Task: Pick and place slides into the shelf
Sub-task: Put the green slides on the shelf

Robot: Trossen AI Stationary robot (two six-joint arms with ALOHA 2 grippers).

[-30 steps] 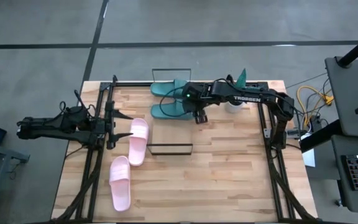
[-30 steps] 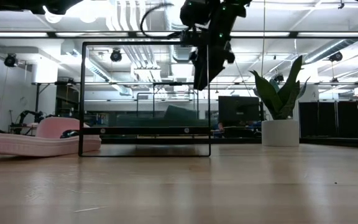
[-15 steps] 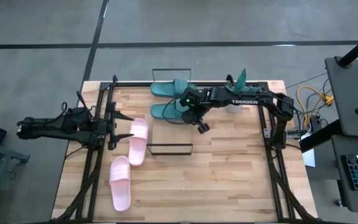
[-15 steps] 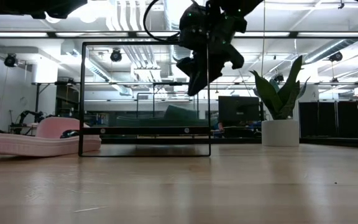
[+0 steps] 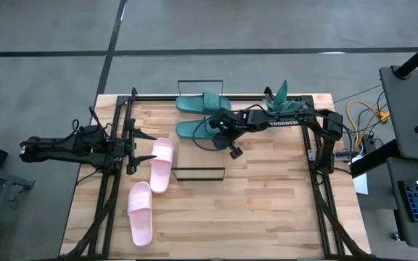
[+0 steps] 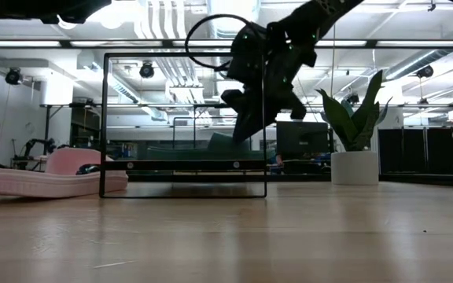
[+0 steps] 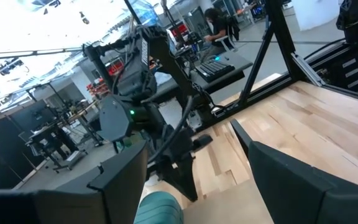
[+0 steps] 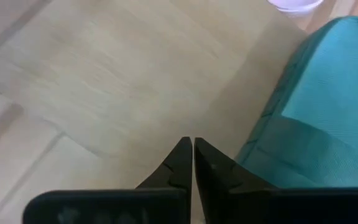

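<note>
Two teal slides (image 5: 202, 103) (image 5: 197, 130) lie sole down on the shelf (image 5: 200, 156), a light board with black wire rails at its far and near ends. Two pink slides (image 5: 160, 164) (image 5: 139, 212) lie on the table left of it. My right gripper (image 5: 232, 150) hangs shut above the board, just right of the nearer teal slide (image 8: 319, 106), with nothing between its fingers (image 8: 180, 163). My left gripper (image 5: 149, 145) waits open at the table's left side, close to the upper pink slide and apart from it.
A teal potted plant (image 5: 278, 96) in a white pot stands right of the shelf, close to my right arm. The shelf's near wire rail (image 6: 183, 126) stands upright between the camera and my right gripper (image 6: 242, 126). Bare tabletop (image 5: 267, 210) lies toward the near right.
My right gripper has gone a little toward the table's near edge and down, tipping from pointing straight down to a slant. Its fingers have come together, holding nothing. The slides have stayed where they were.
</note>
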